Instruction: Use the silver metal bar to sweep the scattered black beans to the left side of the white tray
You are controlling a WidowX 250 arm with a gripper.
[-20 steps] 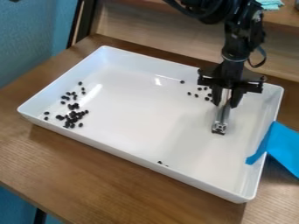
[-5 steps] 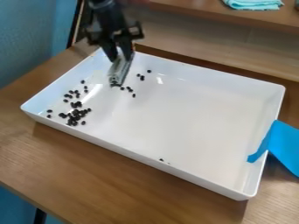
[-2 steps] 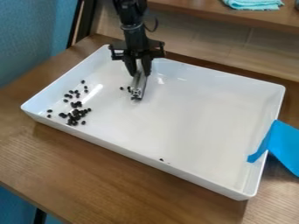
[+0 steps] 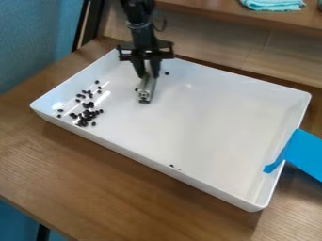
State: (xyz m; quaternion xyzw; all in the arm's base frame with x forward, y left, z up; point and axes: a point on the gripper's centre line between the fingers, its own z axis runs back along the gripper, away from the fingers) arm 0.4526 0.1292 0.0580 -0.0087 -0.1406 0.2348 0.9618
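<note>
The gripper (image 4: 148, 74) hangs over the back left part of the white tray (image 4: 213, 188), shut on a silvery metal tool (image 4: 146, 89) that slants down to the tray floor. Small black beans (image 4: 87, 117) lie clustered near the tray's left wall, with several looser ones just behind the cluster. One bean (image 4: 136, 89) lies right beside the tool's left side, and another (image 4: 166, 73) is to the right of the fingers. The tool and gripper may hide more beans. A dark speck (image 4: 172, 165) lies near the front wall.
Blue tape (image 4: 301, 155) runs over the tray's right rim onto the wooden table (image 4: 113, 181). Behind the tray stands a wooden panel with a shelf, where a folded turquoise cloth (image 4: 273, 4) lies. A blue wall (image 4: 35, 42) is at the left.
From the tray's right side, the gripper has moved left with the tool; beans from there now lie farther left. Since the last earlier frame, the tray has shifted slightly and the tool moved slightly back.
</note>
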